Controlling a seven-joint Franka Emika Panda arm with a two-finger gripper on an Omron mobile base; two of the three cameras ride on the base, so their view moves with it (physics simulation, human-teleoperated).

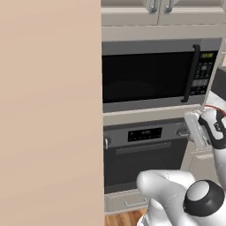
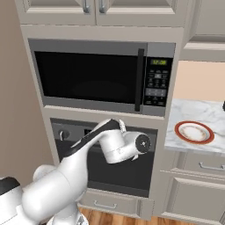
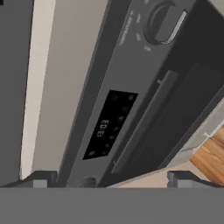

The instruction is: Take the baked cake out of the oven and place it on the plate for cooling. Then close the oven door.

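- While the oven door [image 1: 145, 165] sits shut and flush in its frame, the gripper [image 3: 111, 180] hangs just in front of the oven [image 2: 147, 169] with its jaws released and spread wide, nothing between them.
- In the hand view the two dark fingertips [image 3: 41, 178] stand far apart at the bottom edge, and the oven's control panel runs slantwise beyond them.
- The digital display [image 3: 109, 124] lies straight ahead of the jaws, roughly midway between the two tips.
- The long grey bar handle [image 3: 144, 120] lies just beyond the display, toward the right-hand tip's side, apart from both tips.
- A round knob [image 3: 164, 22] sits farther ahead along the same panel, well past the display; a second knob [image 3: 86, 182] shows right by the jaws, near the left-hand tip.
- In the right base view the white arm's wrist [image 2: 121, 145] covers the middle of the oven front.
- The plate [image 2: 194, 132] rests on the marble counter [image 2: 193, 112], well apart from the jaws and off to their right, with nothing on it.
- The microwave [image 2: 103, 77] hangs above the jaws, its door closed.
- The baked cake cannot be seen behind the closed door.
- A strip of wooden floor [image 3: 212, 157] shows beyond the right-hand tip.
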